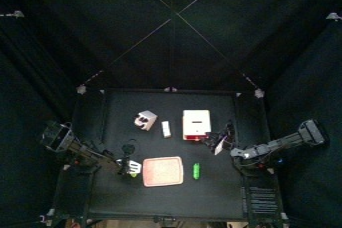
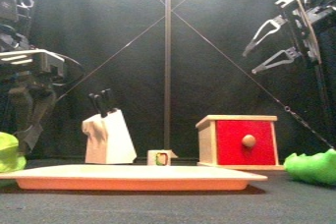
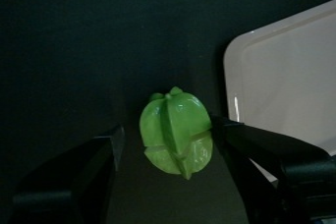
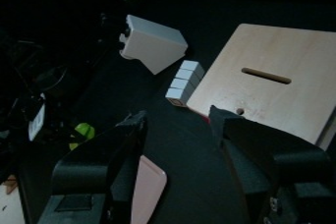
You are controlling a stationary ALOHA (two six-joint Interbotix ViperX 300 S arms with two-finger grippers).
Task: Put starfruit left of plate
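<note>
I read the task as nearly done. The starfruit (image 3: 176,133) lies on the table just left of the plate (image 3: 289,81), close to its left edge and not on it. In the front view I see it as a green lump at the far left (image 2: 11,153), beside the plate's (image 2: 132,178) left end.

My left gripper (image 3: 171,159) hangs over the fruit with jaws spread, one on each side. I see gaps between jaws and fruit, so I judge it released, not gripped. What's left, I think: lift the left arm clear.

The fruit is bright lime green, glossy, with raised ridges running lengthwise, and looks like plastic. It rests on its side.

My right gripper (image 4: 178,135) sits open and empty on the right, above the table near the wooden box with a red front (image 2: 239,140). A second green thing (image 2: 309,166) lies right of the plate; I can't tell what it is.
</note>
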